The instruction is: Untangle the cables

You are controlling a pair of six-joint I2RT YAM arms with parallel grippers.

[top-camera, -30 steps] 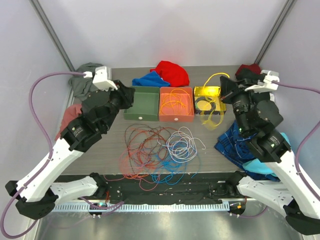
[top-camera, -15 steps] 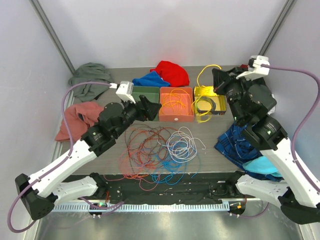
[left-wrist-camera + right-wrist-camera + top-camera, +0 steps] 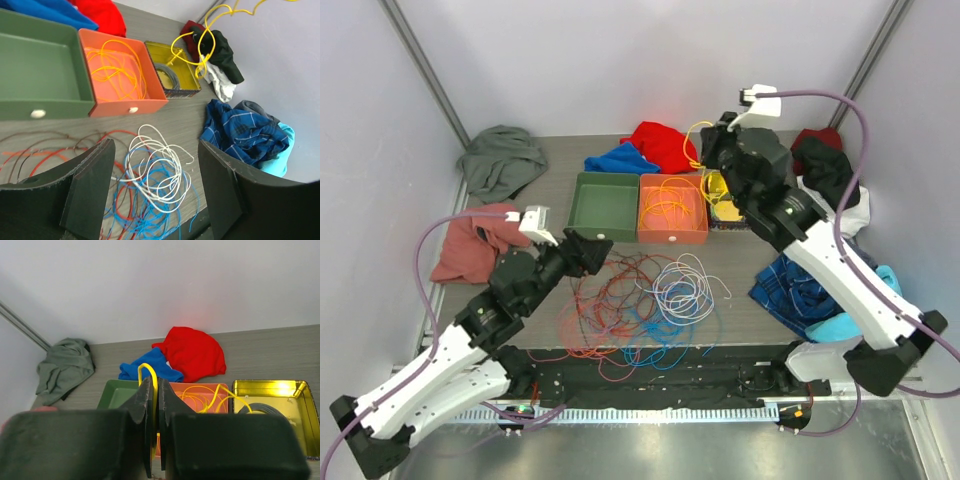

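The left hand (image 3: 155,170) hovers with its fingers spread wide above the tangle of thin red, brown, blue and white cables (image 3: 640,300), which lies loose on the grey bench (image 3: 745,265) in front of the trays. The right hand (image 3: 156,405) is raised over the back of the bench, its fingers pressed together and pinching a thin yellow cable (image 3: 146,365). That cable trails down towards the shiny yellow tray (image 3: 270,386). A thin yellow cable (image 3: 670,205) lies coiled inside the orange tray (image 3: 672,237).

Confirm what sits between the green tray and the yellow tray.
The orange tray, with thin yellow cable looped inside; the top view shows it.
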